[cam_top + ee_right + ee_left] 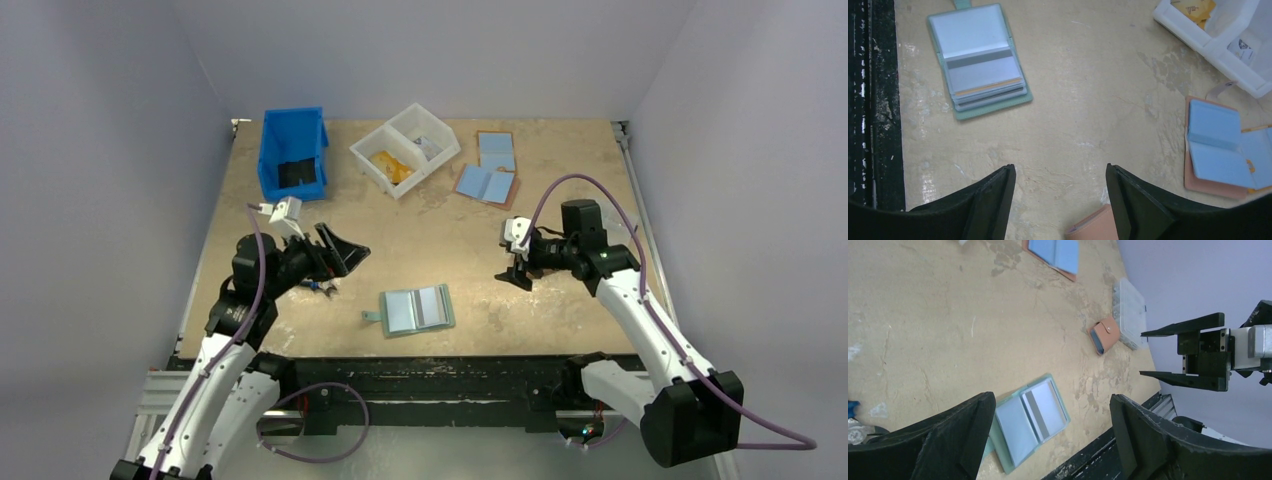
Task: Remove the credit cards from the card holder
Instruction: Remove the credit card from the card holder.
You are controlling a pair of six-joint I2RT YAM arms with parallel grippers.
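The teal card holder [417, 309] lies spread open on the table near the front edge, its snap tab pointing left. Its clear sleeves hold stacked credit cards [982, 70]; the top one is pale with a dark stripe, and a tan-orange edge [989, 87] shows below it. My left gripper [345, 255] hovers open to the holder's upper left, nothing between its fingers. In the left wrist view the holder [1029, 419] shows past the left gripper [1052, 402]. My right gripper [515, 270] hangs open to the holder's upper right, empty, with the right gripper [1060, 170] over bare table.
A blue bin [293, 152] with a dark flat thing inside stands at the back left, beside a white divided bin [405, 148]. Light-blue-and-brown wallets [487, 170] lie at the back right. A salmon-pink snap wallet [1093, 229] sits just under my right gripper, near a clear box [1130, 312].
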